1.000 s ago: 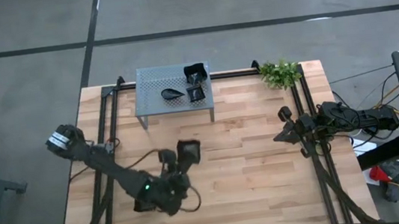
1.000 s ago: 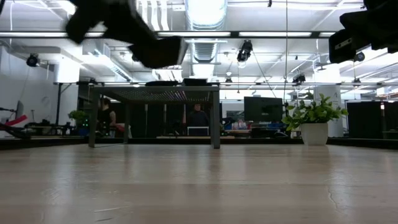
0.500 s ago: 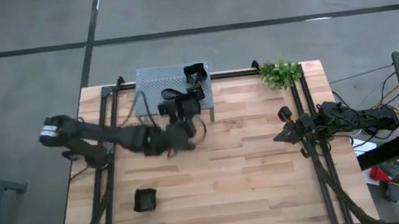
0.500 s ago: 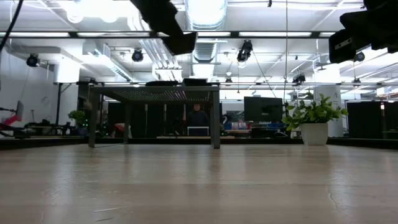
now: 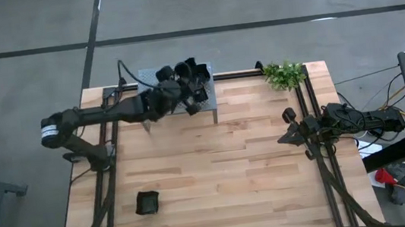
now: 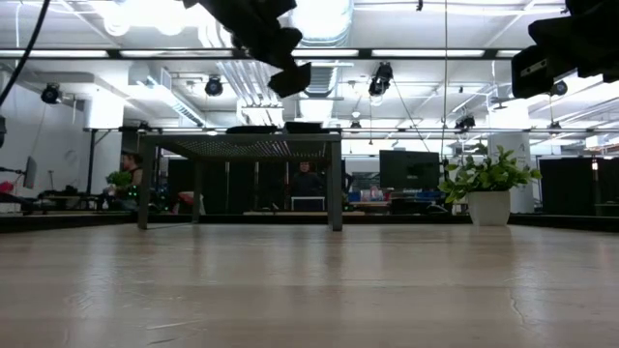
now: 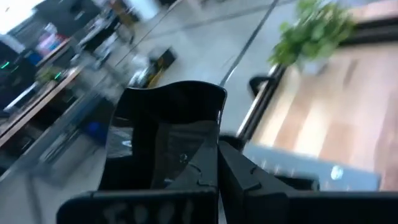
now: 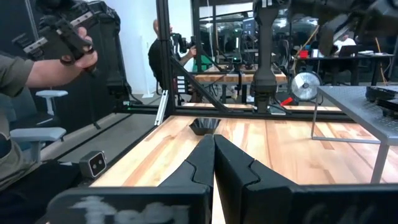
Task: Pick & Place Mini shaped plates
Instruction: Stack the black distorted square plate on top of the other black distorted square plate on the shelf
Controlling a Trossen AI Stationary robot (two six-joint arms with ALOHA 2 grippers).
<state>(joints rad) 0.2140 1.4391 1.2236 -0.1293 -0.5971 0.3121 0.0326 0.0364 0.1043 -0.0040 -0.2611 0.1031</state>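
**Left arm over the shelf, one plate down on the near-left boards**

Overhead, we see the left gripper point(image 5: 185, 92) stretched out above the grey perforated shelf point(image 5: 154, 79) at the far side of the table point(image 5: 255, 169). From the low view we find it well above the shelf top, not resting on it. Its wrist view shows the two fingers point(image 7: 186, 171) pressed together edge to edge, with a small black plate pinched between them.

On the shelf's right end sit a few mini shaped plates point(image 5: 198, 72) — small black dishes, partly covered by the arm, so we cannot count them. From table height they show only as thin dark slivers on the shelf top point(image 6: 290, 127).

One more small black plate point(image 5: 148, 202) lies alone on the wood near the front-left corner, well apart from the shelf; the right wrist view picks it up too point(image 8: 205, 126).

The right gripper point(image 5: 288, 136) waits at the right side of the table, its fingers point(image 8: 230, 165) closed against each other and holding nothing. A green leafy plant point(image 5: 284, 74) stands at the far right corner.

A person's hand point(image 8: 74, 59) shows in the room beyond the table.
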